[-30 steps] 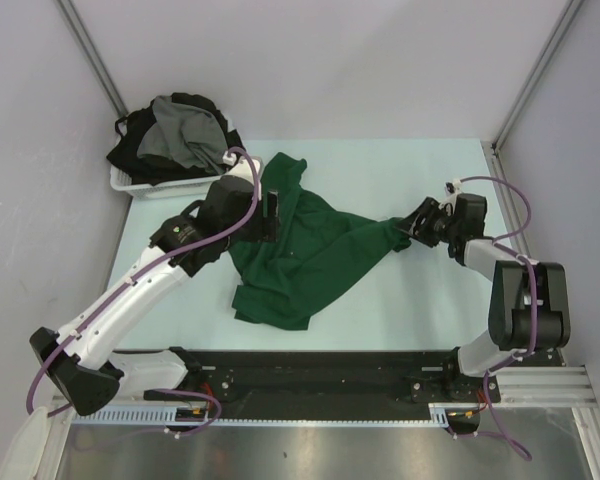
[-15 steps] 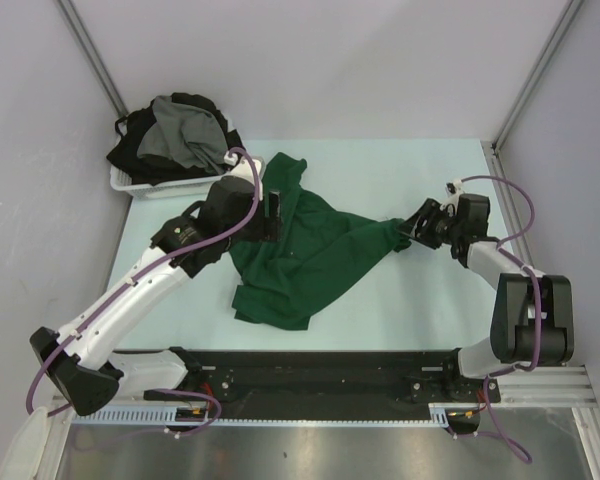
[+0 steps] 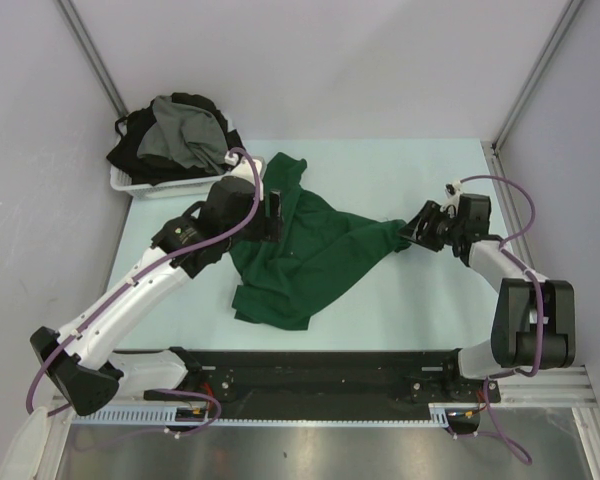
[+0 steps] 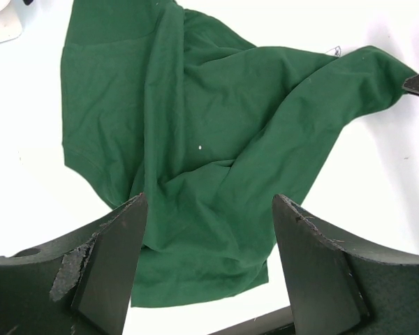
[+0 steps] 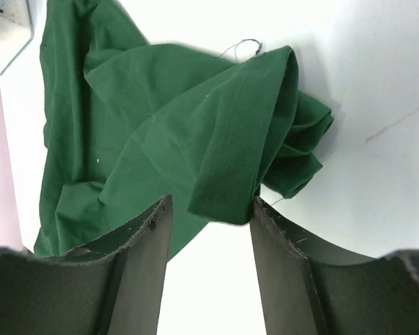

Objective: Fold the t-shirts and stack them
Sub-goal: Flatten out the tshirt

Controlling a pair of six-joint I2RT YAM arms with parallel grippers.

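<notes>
While crumpled mid-frame, dark green t-shirt (image 3: 300, 258) is not gripped.
Left gripper (image 4: 208, 209) is spread above; right gripper (image 5: 211, 207) is open at hem.

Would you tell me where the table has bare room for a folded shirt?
Far right: bare table between the green shirt, the back edge and the right claw. Near right: between the shirt and the right arm. Crowded: basket at far left, shirt and left arm across the middle.
</notes>
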